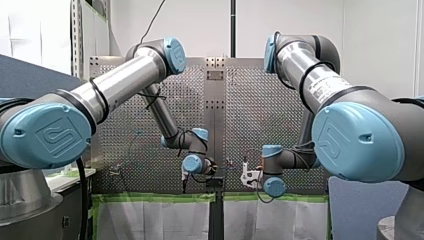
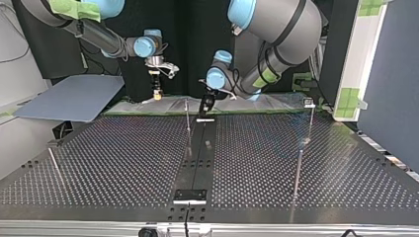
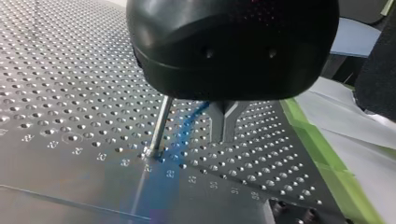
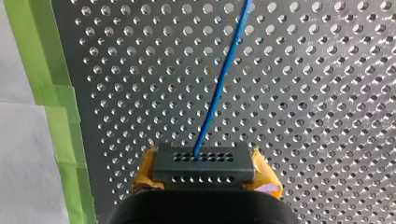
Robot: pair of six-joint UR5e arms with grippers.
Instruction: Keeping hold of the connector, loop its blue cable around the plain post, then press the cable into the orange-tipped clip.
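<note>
Right gripper [image 4: 205, 176]: jaws closed on the dark perforated connector [image 4: 204, 161], with yellow pads [image 4: 145, 175] clamping both ends. Blue cable [image 4: 224, 74] leaves the connector toward 1 o'clock over the perforated bench [image 4: 327, 93]. Left gripper [image 3: 223, 128]: jaws closed together, holding nothing. Plain post [image 3: 159, 122] stands at its 9 o'clock, with the cable between them.

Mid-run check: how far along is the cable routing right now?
Done: my right gripper clamps the dark grey perforated connector between yellow pads, its thin blue cable running ahead. In hand: the cable passes beside the plain thin metal post near my left gripper; no loop shows. Left: looping, then the orange-tipped clip, which I cannot make out.
</note>
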